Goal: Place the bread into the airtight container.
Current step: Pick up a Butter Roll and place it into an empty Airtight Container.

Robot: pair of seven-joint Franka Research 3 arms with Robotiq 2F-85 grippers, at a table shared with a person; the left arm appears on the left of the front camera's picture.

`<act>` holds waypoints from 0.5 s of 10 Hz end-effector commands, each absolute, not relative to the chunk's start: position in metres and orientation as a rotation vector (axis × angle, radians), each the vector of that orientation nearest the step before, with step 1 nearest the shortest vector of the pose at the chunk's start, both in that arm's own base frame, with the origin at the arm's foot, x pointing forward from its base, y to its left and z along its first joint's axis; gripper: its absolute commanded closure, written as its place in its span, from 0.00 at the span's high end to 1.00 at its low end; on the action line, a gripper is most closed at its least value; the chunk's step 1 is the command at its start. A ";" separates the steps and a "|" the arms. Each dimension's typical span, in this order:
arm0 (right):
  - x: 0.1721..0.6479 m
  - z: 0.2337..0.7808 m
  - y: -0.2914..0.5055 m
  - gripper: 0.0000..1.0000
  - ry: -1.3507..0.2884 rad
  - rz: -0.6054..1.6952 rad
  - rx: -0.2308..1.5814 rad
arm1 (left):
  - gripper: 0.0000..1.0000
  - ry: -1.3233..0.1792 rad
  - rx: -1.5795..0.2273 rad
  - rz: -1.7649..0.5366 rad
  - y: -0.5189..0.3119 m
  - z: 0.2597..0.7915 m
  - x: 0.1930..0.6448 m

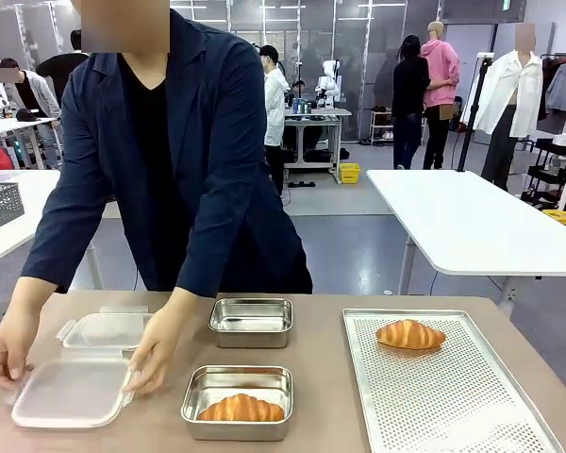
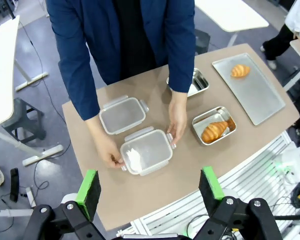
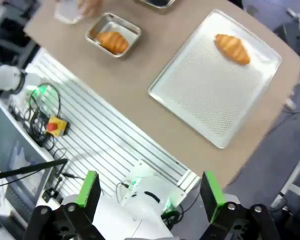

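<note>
Left claw [image 2: 149, 189]: jaws wide apart, nothing between them, parked high above the near table edge. Right claw [image 3: 149, 189]: same, apart and empty, hanging over the floor rails off the table's edge. My read is that both are stood off so the person has room to work.

Centre of the left wrist view: two clear plastic lids for the airtight containers. The nearer piece [image 2: 146, 151] is gripped by the person's hands [image 2: 177, 120] at both ends, probably to pick it up as a lid for a steel container. The other piece [image 2: 122, 115] lies just beyond it, untouched.

Bread: one croissant [image 1: 241, 408] sits in the near steel container [image 1: 193, 420], bottom centre of the front view, just beside the held piece. A second croissant [image 1: 410, 334] lies on the perforated tray [image 1: 453, 396] at the right, towards its far end. The far steel container [image 1: 252, 321] is empty.

One croissant is in a container already.
</note>
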State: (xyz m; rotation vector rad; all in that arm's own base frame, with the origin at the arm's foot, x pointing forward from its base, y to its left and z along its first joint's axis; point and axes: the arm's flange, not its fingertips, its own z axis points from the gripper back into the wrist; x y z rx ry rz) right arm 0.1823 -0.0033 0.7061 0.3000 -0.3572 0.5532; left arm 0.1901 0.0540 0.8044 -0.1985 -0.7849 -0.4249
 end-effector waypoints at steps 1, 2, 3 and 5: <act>0.186 0.723 0.009 1.00 -0.360 0.502 0.197 | 1.00 -0.787 -0.203 -0.433 0.053 0.805 0.190; 0.190 0.734 0.012 1.00 -0.363 0.479 0.172 | 1.00 -0.787 -0.203 -0.433 0.053 0.805 0.190; 0.191 0.742 0.013 1.00 -0.365 0.457 0.155 | 1.00 -0.787 -0.203 -0.433 0.053 0.805 0.190; 0.191 0.745 0.013 1.00 -0.370 0.447 0.150 | 1.00 -0.787 -0.203 -0.433 0.053 0.805 0.190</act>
